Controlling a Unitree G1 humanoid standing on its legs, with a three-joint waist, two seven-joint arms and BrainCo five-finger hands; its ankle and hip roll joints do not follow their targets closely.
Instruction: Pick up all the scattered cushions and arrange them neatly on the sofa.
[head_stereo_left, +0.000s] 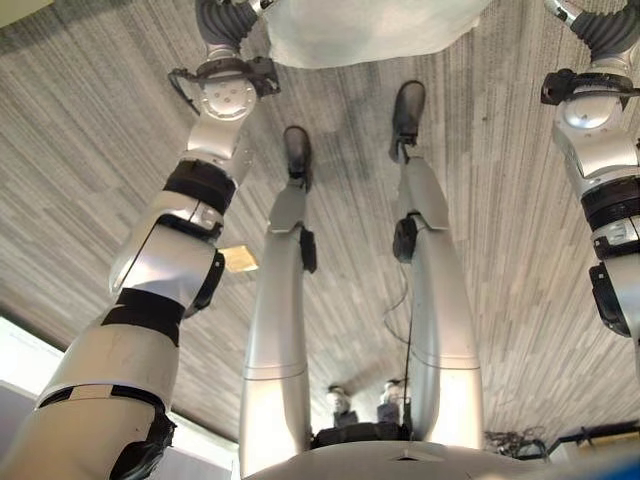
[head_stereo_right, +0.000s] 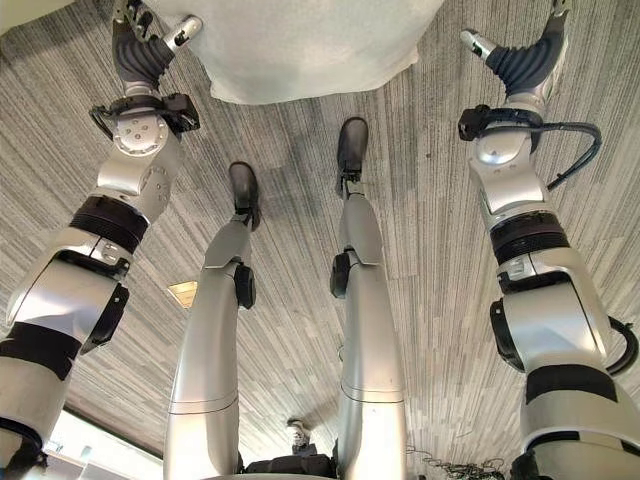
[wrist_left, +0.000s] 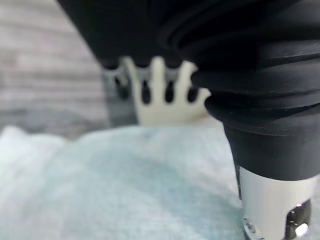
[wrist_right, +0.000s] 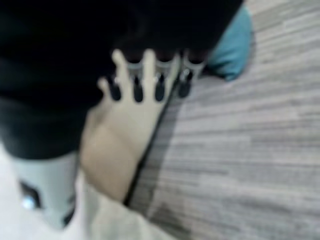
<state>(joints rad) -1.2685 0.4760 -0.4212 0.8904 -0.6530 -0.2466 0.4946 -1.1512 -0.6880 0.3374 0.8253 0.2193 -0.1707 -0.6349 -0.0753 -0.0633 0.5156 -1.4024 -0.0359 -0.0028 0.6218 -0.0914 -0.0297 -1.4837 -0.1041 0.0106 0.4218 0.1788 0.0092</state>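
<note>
A large white cushion (head_stereo_right: 300, 45) lies at the far edge of the eye views, between my two outstretched arms. My left hand (head_stereo_right: 150, 30) is against its left side; in the left wrist view its straight fingers (wrist_left: 157, 90) reach out past the pale cushion's edge. My right hand (head_stereo_right: 520, 55) stands a little off the cushion's right edge, fingers (wrist_right: 145, 75) straight, with white fabric (wrist_right: 105, 220) close by its thumb. A teal cushion (wrist_right: 232, 45) lies on the floor beyond the right hand. I cannot tell whether the white cushion is off the floor.
Grey striped carpet (head_stereo_left: 500, 250) covers the floor. A small beige square (head_stereo_left: 240, 258) lies on it by my left arm. A cream-coloured shape (wrist_right: 120, 145) sits under the right hand's fingers. A person's shoes (head_stereo_left: 340, 400) show behind me. A pale edge (head_stereo_left: 20, 350) runs at the lower left.
</note>
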